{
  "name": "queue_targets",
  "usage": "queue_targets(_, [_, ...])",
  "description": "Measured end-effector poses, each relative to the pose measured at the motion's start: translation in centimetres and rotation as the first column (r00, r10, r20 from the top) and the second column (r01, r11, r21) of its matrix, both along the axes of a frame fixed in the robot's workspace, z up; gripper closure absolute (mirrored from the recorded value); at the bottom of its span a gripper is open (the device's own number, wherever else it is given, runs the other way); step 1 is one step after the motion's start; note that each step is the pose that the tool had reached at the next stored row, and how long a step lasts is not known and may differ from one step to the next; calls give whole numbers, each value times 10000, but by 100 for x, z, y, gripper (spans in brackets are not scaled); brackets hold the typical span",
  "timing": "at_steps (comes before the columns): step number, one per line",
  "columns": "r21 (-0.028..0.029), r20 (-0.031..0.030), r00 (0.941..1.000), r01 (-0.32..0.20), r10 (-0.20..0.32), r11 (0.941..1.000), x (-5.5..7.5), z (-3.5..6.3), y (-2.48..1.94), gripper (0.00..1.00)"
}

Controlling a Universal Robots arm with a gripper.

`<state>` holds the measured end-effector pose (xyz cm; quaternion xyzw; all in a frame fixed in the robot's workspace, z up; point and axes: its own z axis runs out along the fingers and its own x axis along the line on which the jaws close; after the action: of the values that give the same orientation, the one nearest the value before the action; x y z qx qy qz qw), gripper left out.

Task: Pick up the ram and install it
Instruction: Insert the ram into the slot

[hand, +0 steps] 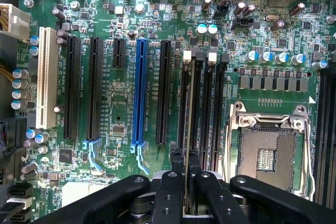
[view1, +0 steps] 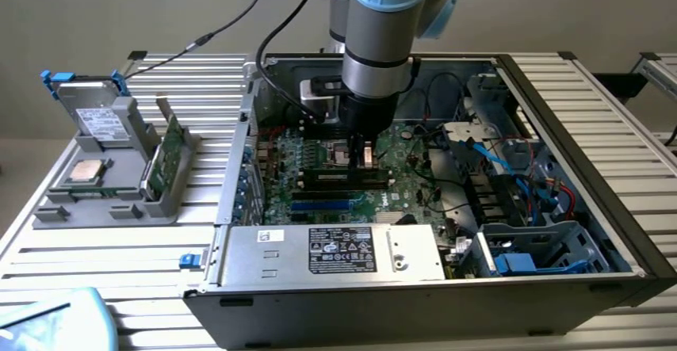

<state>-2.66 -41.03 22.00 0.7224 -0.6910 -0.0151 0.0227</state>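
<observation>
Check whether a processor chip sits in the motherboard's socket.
No, the socket lies open with its bare contact field showing and no chip in it.

Arm's hand point(view1: 360, 158) low over the motherboard point(view1: 301, 154) inside the open computer case point(view1: 423, 313) on the slatted table point(view1: 95, 249)

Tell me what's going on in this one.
The arm's gripper is down inside the open PC case, clamped on the ram, which it holds edge-on along the black memory slots beside the empty processor socket. Whether the stick is fully seated cannot be told.
</observation>
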Motion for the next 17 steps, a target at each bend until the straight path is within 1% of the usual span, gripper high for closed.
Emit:
queue_targets(8, [2, 1, 10000, -1, 1, 10000, 0, -8, -5, 86])
queue_targets(14, [-20, -1, 10000, -1, 1, 10000, -1, -24, -5, 86])
queue_targets(17, [-21, 0, 10000, 1, -1, 10000, -1, -30, -4, 86])
